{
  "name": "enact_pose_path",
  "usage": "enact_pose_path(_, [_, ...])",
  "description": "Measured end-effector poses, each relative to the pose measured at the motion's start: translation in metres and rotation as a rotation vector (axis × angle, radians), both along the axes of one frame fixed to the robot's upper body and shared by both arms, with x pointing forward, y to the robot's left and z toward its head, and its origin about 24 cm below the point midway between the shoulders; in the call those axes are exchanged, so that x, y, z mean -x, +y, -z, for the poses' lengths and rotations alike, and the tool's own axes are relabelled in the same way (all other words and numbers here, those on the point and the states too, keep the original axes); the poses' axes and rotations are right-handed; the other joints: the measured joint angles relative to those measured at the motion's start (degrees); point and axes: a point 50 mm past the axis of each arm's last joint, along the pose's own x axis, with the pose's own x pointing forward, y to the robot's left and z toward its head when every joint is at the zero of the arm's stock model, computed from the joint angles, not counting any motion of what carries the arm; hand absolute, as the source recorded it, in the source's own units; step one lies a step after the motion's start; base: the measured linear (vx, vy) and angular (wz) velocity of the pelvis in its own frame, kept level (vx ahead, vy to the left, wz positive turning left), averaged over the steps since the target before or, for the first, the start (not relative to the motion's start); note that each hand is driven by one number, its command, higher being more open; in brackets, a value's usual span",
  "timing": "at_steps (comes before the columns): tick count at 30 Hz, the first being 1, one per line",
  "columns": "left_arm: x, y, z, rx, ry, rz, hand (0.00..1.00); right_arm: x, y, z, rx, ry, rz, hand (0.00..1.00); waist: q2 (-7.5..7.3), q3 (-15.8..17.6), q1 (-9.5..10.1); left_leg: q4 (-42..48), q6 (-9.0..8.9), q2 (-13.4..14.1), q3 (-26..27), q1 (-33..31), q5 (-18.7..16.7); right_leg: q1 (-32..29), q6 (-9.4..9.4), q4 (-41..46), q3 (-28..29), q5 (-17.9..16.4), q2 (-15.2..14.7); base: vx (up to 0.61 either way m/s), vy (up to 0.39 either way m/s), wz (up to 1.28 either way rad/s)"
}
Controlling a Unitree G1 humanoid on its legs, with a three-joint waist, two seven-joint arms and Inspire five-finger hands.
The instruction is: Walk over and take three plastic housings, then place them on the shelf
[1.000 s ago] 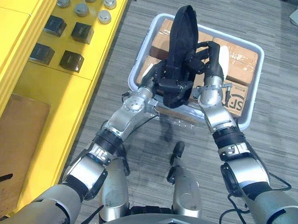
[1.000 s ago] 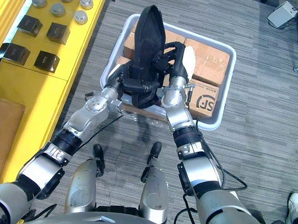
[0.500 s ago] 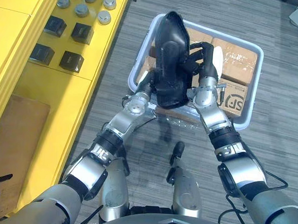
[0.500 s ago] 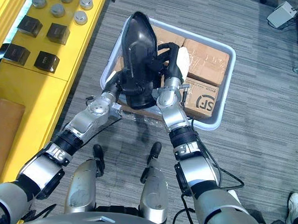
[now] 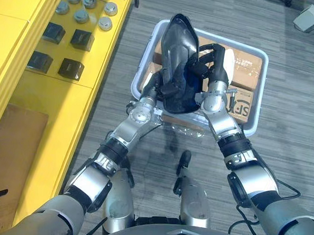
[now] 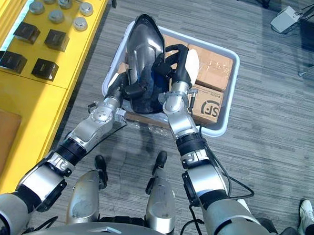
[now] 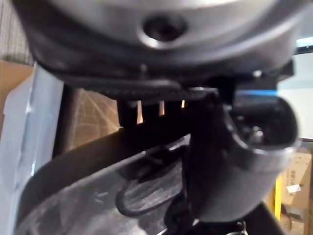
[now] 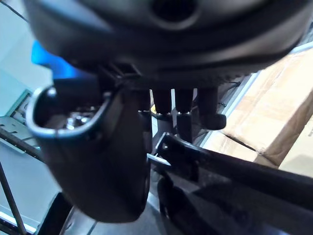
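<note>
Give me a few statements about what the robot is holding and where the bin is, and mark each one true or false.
1. The left hand and the right hand both grip the black plastic housing. True.
2. The housing lies on the yellow shelf. False: it is held up over the grey bin.
3. The bin holds cardboard boxes. True.
4. The bin stands on the shelf. False: it stands on the floor beside the shelf.
5. Black blocks and round silver caps sit on the shelf. True.
</note>
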Motion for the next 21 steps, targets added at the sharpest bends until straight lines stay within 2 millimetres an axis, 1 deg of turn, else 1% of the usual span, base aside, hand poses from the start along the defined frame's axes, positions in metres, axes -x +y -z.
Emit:
enact_pose_path(5, [0.008, -0.001, 0.004, 0.059, -0.009, -0.016, 0.0, 0.018, 0.004, 0.013, -0.051, -0.039, -0.065, 1.0, -0.39, -0.48, -0.13, -1.95, -0.42, 0.04, 0.93, 3.69, -0.08, 2.82, -0.05, -1.19, 0.2, -0.13, 0.44, 0.04, -0.004, -0.08])
enact_pose_path(7, [0.012, 0.0, 0.005, 0.058, -0.028, -0.041, 0.0, 0.026, 0.007, 0.022, -0.08, -0.034, -0.078, 1.0, -1.06, -1.38, -0.17, -2.77, -0.74, 0.04, 1.43, 4.77, -0.14, 3.59, -0.03, -2.02, 0.51, -0.12, 0.66, 0.04, -0.006, -0.11])
enact_pose_path(8, [0.015, 0.002, 0.008, 0.047, -0.041, -0.07, 0.0, 0.032, 0.006, 0.03, -0.092, -0.022, -0.078, 1.0, -1.4, -2.47, -0.09, -3.43, -0.92, 0.09, 1.89, 5.39, -0.26, 3.65, -0.08, -2.07, 0.66, -0.28, 0.75, 0.06, -0.005, -0.1])
enact_pose_path(9, [0.018, 0.007, 0.014, 0.035, -0.043, -0.11, 0.0, 0.038, 0.003, 0.04, -0.097, -0.001, -0.071, 1.0, -1.53, -4.33, -0.22, -3.83, -1.14, 0.08, 2.1, 5.66, -0.45, 3.62, 0.08, -2.08, 0.75, -0.56, 0.8, 0.08, 0.0, -0.11])
enact_pose_path(11, [0.021, 0.014, 0.02, 0.018, -0.038, -0.158, 0.0, 0.042, -0.002, 0.048, -0.106, 0.019, -0.055, 1.0, -1.55, -5.72, -0.21, -4.4, -1.19, 0.06, 2.63, 6.53, -0.49, 3.86, 0.1, -2.08, 1.23, -0.68, 0.85, 0.07, 0.01, -0.14])
enact_pose_path(13, [0.025, 0.031, 0.028, -0.008, -0.039, -0.259, 0.0, 0.05, -0.008, 0.054, -0.119, 0.029, -0.038, 1.0, -1.48, -7.47, -0.48, -4.81, -1.22, 0.03, 3.43, 7.61, -0.56, 4.15, 0.11, -2.09, 1.64, -0.69, 0.87, 0.04, 0.014, -0.17])
enact_pose_path(14, [0.027, 0.035, 0.029, -0.029, -0.048, -0.289, 0.0, 0.052, -0.01, 0.056, -0.124, 0.03, -0.031, 1.0, -1.44, -7.96, -0.67, -4.91, -1.24, 0.01, 3.46, 7.77, -0.59, 4.25, 0.11, -2.09, 1.63, -0.69, 0.86, 0.04, 0.014, -0.06])
enact_pose_path(16, [0.033, 0.054, 0.034, -0.154, -0.099, -0.417, 0.0, 0.061, -0.021, 0.064, -0.134, 0.051, -0.004, 1.0, -1.41, -8.78, -0.88, -5.65, -1.34, -0.02, 3.62, 9.87, -0.66, 5.93, 0.12, -2.12, 1.58, -0.7, 0.95, 0.02, 0.007, -0.01])
enact_pose_path(17, [0.034, 0.058, 0.035, -0.186, -0.11, -0.446, 0.0, 0.064, -0.024, 0.068, -0.133, 0.06, 0.0, 1.0, -1.39, -9.3, -0.85, -5.79, -1.38, -0.03, 3.69, 10.1, -0.73, 6.06, 0.17, -2.12, 1.59, -0.75, 0.95, 0.0, 0.007, -0.07])
enact_pose_path(19, [0.043, 0.076, 0.04, -0.278, -0.147, -0.567, 0.0, 0.081, -0.031, 0.086, -0.145, 0.117, 0.014, 1.0, -1.5, -12.41, -0.85, -6.67, -1.5, -0.24, 4.27, 10.58, -0.77, 5.91, 0.29, -2.15, 1.46, -1.58, 0.85, 0.0, -0.005, -0.08])
enact_pose_path(20, [0.046, 0.081, 0.04, -0.293, -0.159, -0.598, 0.0, 0.086, -0.033, 0.091, -0.149, 0.132, 0.013, 1.0, -1.38, -12.99, -0.87, -6.72, -1.6, -0.22, 4.38, 10.76, -0.83, 5.93, 0.41, -2.15, 1.46, -1.75, 0.86, 0.02, -0.029, -0.16])
enact_pose_path(21, [0.059, 0.104, 0.042, -0.375, -0.201, -0.756, 0.0, 0.112, -0.048, 0.114, -0.237, 0.221, -0.027, 1.0, 0.4, -16.03, -1.23, -7.78, -1.82, -0.25, 5.24, 11.93, -0.68, 6.11, 0.28, -2.16, 1.61, -1.99, 0.94, 0.0, -0.028, -0.19])
